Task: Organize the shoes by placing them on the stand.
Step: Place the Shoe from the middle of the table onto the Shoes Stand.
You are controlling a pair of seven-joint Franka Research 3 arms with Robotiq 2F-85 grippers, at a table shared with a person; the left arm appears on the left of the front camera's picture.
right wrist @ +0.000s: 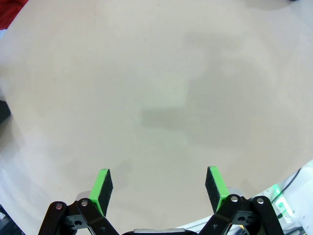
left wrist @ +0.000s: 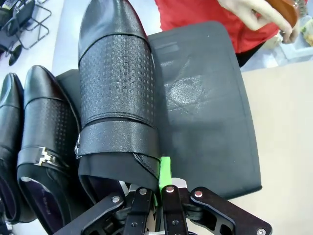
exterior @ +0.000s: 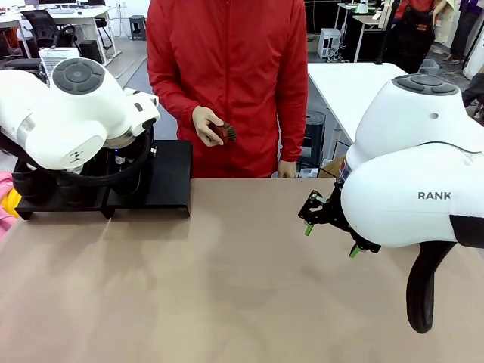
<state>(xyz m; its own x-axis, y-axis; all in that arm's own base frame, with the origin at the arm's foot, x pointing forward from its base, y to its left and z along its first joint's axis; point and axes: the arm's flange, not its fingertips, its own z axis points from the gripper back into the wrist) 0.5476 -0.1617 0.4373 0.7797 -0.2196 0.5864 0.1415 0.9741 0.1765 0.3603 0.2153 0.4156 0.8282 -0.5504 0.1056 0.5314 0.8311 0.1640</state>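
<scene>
My left gripper (left wrist: pixel 162 172) is shut on the heel rim of a glossy black shoe (left wrist: pixel 117 88), a green pad pressed against the collar. That shoe points away from me along the left side of the stand's right platform (left wrist: pixel 210 112). Two more black shoes (left wrist: pixel 46 142) lie side by side to its left. In the front view the stand (exterior: pixel 162 178) sits at the far left of the table, partly hidden by my left arm. Over bare tabletop at the right, my right gripper (exterior: pixel 330 229) (right wrist: pixel 159 183) is open, with nothing between its fingers.
A person in a red top (exterior: pixel 227 68) stands at the far edge, holding a small brown brush (exterior: pixel 224 132) (left wrist: pixel 285 9) in one hand just beyond the stand. The tan table (exterior: pixel 227 287) stretches between the two arms.
</scene>
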